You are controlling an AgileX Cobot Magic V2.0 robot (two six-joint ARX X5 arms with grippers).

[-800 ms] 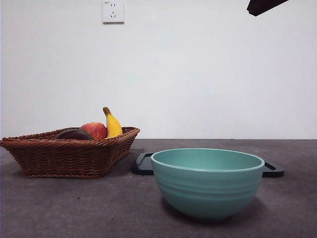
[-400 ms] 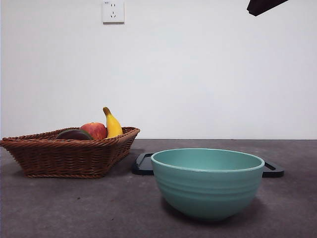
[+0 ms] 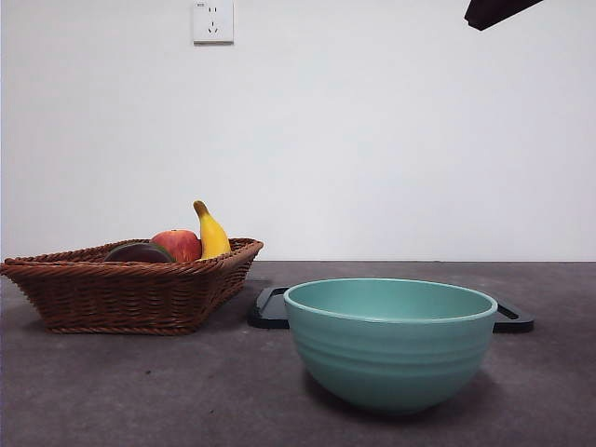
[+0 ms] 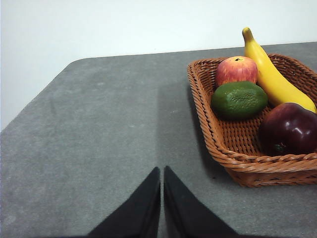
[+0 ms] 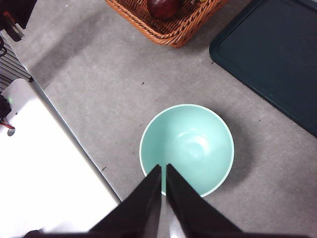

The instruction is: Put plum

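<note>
The plum (image 4: 289,129) is glossy dark maroon and lies in a brown wicker basket (image 4: 223,144), beside a green fruit (image 4: 239,100), a red-yellow apple (image 4: 236,70) and a banana (image 4: 272,74). In the front view only the plum's dark top (image 3: 138,252) shows over the basket rim (image 3: 121,279). The right wrist view catches the plum (image 5: 163,7) at the picture's edge. My left gripper (image 4: 162,173) is shut and empty, over bare table beside the basket. My right gripper (image 5: 163,171) is shut and empty, high above the teal bowl (image 5: 186,148).
The empty teal bowl (image 3: 389,341) stands at the front of the grey table. Behind it lies a flat black tray (image 3: 270,309), also seen in the right wrist view (image 5: 275,54). A black arm tip (image 3: 494,11) shows at the top right.
</note>
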